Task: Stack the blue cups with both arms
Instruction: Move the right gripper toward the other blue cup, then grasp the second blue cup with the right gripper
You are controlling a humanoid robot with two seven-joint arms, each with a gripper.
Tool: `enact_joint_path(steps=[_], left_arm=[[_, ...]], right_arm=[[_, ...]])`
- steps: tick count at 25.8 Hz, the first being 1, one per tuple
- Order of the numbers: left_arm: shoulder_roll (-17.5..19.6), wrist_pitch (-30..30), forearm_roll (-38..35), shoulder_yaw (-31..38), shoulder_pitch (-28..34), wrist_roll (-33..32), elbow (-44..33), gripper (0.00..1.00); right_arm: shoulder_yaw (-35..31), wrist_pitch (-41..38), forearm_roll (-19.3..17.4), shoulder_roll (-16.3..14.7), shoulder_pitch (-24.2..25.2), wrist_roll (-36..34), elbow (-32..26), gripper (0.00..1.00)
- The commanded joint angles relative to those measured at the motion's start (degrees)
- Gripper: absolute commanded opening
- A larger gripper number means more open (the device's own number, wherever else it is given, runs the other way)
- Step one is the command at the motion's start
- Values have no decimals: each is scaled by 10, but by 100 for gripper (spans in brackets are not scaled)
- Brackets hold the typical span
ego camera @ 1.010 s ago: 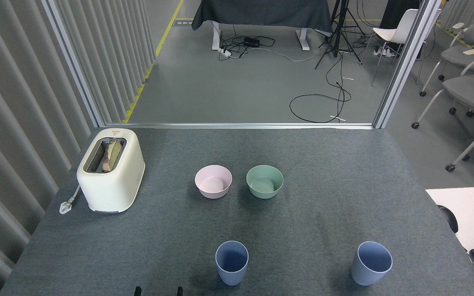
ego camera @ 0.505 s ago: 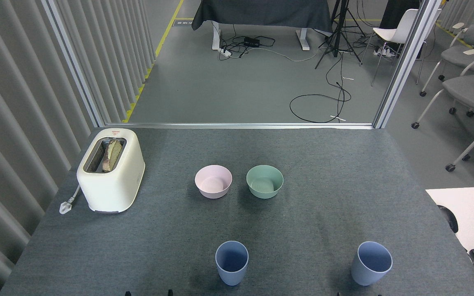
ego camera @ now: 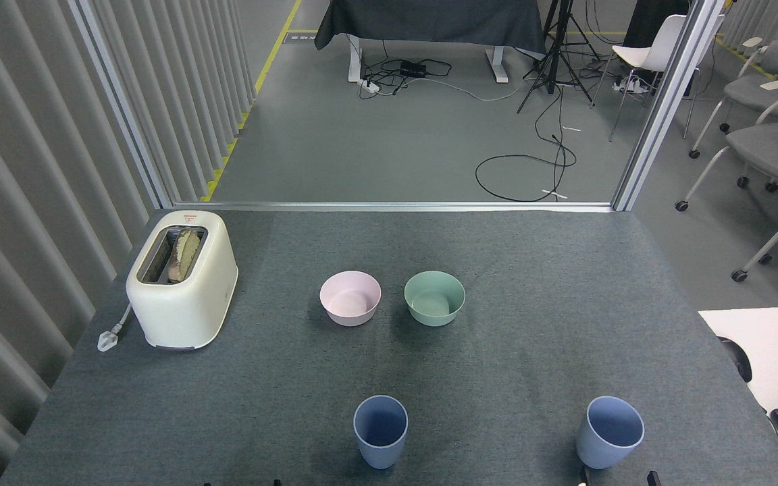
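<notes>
Fingers of both my arms barely show: dark tips at the bottom edge, the right pair just below the right blue cup, the left pair left of the centre blue cup. Whether either set is wide or narrow I cannot tell. Both cups stand upright, mouths up, well apart on the grey bench. Each cup lies ahead of its nearer arm. Farther back sit a pink bowl, a green bowl and a toaster.
</notes>
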Motion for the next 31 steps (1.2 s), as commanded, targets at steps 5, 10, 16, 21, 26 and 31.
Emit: enact_joint_path(steps=[5, 10, 16, 21, 26, 31], left_arm=[[-1, 1, 12, 6, 0, 0, 0, 100], [-2, 4, 14, 6, 1, 0, 0, 100], [-1, 5, 14, 6, 1, 0, 0, 100], [-1, 5, 14, 6, 1, 0, 0, 100], [-1, 5, 14, 6, 1, 0, -1, 100], [-2, 6, 14, 6, 2, 0, 0, 100]], right_arm=[[0, -3, 1, -5, -29, -2, 29, 100], [0, -4, 0, -5, -42, -1, 39, 100], [0, -5, 0, -10, -53, 0, 45, 100], [2, -5, 0, -14, -77, 0, 62, 100], [7, -6, 0, -26, -101, 1, 83, 100], [9, -15, 1, -25, -109, 1, 91, 99]])
